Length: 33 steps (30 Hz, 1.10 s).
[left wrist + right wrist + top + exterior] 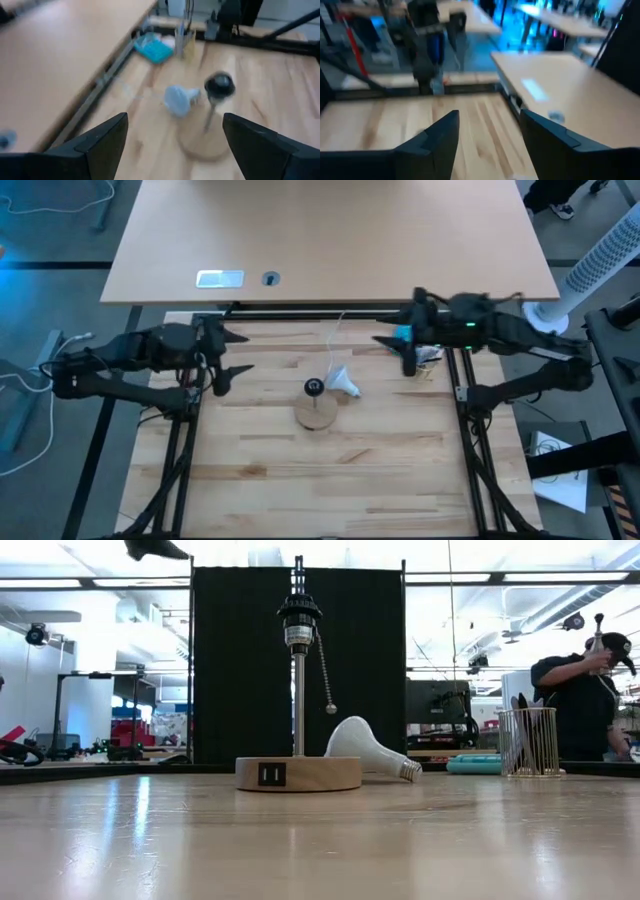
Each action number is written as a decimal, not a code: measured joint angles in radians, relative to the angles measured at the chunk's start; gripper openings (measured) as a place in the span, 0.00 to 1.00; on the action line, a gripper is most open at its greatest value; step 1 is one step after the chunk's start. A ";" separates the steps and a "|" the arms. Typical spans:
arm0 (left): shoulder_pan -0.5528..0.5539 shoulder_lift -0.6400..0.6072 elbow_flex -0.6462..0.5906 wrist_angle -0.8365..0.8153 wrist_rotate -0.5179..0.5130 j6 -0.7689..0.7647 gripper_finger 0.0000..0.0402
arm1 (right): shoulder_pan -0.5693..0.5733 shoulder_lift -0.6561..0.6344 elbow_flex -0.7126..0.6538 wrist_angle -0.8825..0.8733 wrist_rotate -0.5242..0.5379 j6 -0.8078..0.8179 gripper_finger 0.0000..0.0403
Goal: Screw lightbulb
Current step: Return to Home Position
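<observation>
The lightbulb (pixel 345 383) is not in the lamp. It lies on its side on the wooden table (pixel 260 470), just beside the lamp's round wooden base (pixel 318 413). In the low view the lightbulb (pixel 365 748) has its fat white end near the lamp pole and its thin grey end pointing away from it. I cannot tell if it touches the base (pixel 298 773).

The black socket (pixel 298 620) sits empty at the top of the pole. A little bead chain (pixel 325 675) hangs down from it.

The left end effector (pixel 238 354) is up in the air at the left side of the table, well apart from the lamp. Its two fingers are spread wide and hold nothing. Its own camera looks between them at the lightbulb (pixel 178 98).

The right end effector (pixel 395 350) is at the right side, near the far edge of the table. Its fingers (pixel 435 140) are spread too, with nothing between them.

A blue box (pixel 154 48) and a wire cup (pixel 527 740) sit near the far right corner. A person (pixel 580 690) stands in the room behind.
</observation>
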 joint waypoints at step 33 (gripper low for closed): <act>0.000 -0.603 -0.766 0.519 0.312 -0.064 0.79 | 0.049 -0.509 -1.218 0.908 -0.128 0.030 0.55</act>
